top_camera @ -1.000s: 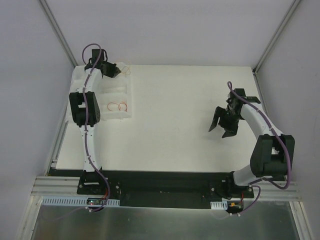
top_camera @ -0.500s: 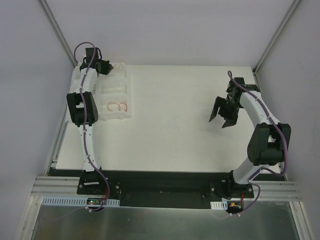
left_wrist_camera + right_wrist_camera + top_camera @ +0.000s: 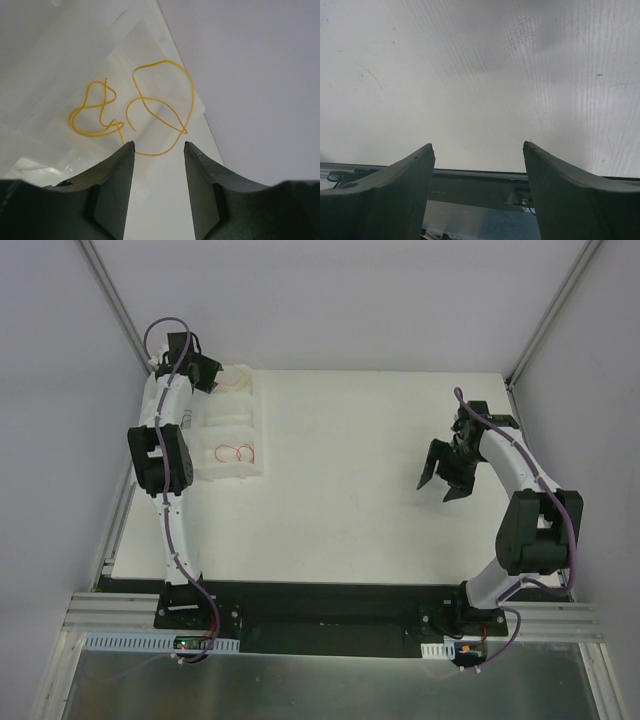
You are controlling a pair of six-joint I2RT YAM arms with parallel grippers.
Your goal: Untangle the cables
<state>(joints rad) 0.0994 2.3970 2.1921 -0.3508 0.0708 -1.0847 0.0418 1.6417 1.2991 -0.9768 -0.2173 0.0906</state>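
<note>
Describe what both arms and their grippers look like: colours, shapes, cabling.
Both the left arm and the right arm have white links joined by bulky black joint housings, with a thin purple cable running along each. The left gripper and the right gripper each carry two dark, matte, wedge-shaped fingers tapering to blunt tips. No markings are visible.

**Desk status: one item on it**

Flat white rectangular desk (image 3: pixel 360 480), matt, with faint scuffs and specks in the right wrist view. A white moulded plastic tray with several compartments (image 3: pixel 232 420) sits flat on its far-left corner, long side along the left edge.
</note>
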